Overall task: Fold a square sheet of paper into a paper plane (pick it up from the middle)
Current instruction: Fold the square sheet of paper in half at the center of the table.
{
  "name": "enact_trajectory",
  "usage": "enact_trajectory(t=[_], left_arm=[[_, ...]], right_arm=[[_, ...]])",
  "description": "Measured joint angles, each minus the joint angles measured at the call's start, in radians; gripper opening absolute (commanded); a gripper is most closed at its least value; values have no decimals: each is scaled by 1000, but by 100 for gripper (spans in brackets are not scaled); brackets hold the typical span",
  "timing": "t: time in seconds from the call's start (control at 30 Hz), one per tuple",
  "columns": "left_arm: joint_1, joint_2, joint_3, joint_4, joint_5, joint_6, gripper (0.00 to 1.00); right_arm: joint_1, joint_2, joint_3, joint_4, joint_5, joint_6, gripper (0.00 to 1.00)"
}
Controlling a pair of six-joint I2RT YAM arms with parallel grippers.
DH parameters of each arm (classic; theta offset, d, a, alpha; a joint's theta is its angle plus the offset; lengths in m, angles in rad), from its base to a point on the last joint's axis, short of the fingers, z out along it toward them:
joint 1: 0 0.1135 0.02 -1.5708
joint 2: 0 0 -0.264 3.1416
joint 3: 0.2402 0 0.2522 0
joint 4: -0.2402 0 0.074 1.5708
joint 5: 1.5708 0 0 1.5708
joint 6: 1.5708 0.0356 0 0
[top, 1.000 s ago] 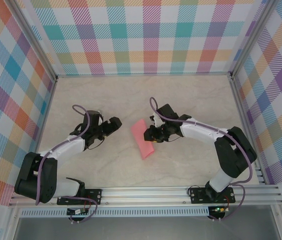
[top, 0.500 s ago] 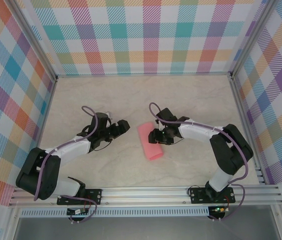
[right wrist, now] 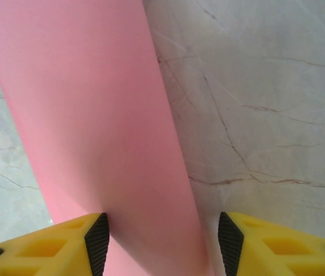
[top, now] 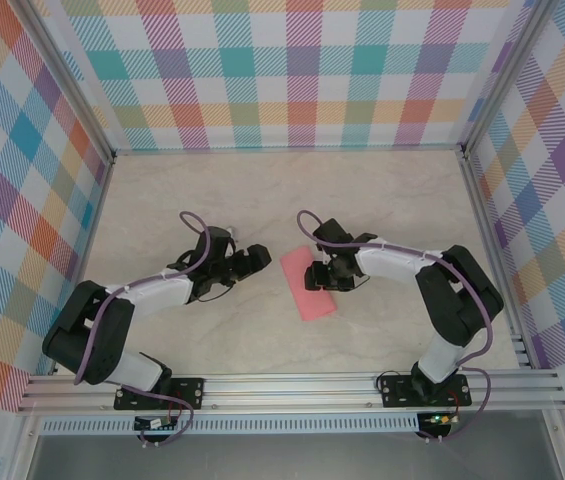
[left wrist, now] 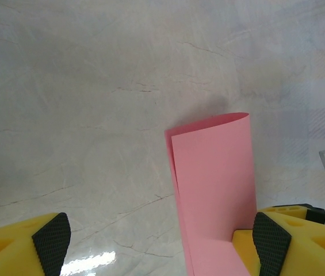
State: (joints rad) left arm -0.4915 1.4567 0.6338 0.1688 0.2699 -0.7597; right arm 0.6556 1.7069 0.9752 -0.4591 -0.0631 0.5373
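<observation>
Walls: pastel plaid panels (top: 292, 70) stand round three sides of the work area.
Surface: a pale, marble-veined beige top (top: 212, 190) carries everything.
Rail: a silver aluminium rail (top: 292, 385) runs along the near edge, with both arm bases bolted to it.
Left arm: the white and black left arm (top: 152, 293) reaches in from the near left, its tip pointing right at the paper.
Right arm: the white and black right arm (top: 402, 262) reaches in from the near right, and its tip is over the middle of the paper.
Paper: the salmon-pink paper sheet (top: 307, 283) lies near the middle of the surface, between the two arm tips. It is doubled over into a long strip that runs from far left to near right. The left wrist view (left wrist: 214, 190) shows two layers along one edge.
Left jaws: wide apart and holding nothing, just beside the strip. One yellow finger (left wrist: 289, 244) stands in front of the strip's edge.
Right jaws: apart and not clamped, straddling the strip (right wrist: 93, 115), which lies flat between the black pads (right wrist: 99, 244), with bare surface beside one pad.
</observation>
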Motion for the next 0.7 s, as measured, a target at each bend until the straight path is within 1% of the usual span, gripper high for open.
enact_trajectory(t=[0.23,0.37,0.7], left_arm=[[-32,51,23,32,1,-34,78],[-58,88,45,54,-1,-48,74],[-88,167,76,103,-2,-87,59]], right_arm=[[0,21,24,-29,0,-26,52],[0,34,38,-42,0,-19,53],[0,65,76,-78,0,27,57]])
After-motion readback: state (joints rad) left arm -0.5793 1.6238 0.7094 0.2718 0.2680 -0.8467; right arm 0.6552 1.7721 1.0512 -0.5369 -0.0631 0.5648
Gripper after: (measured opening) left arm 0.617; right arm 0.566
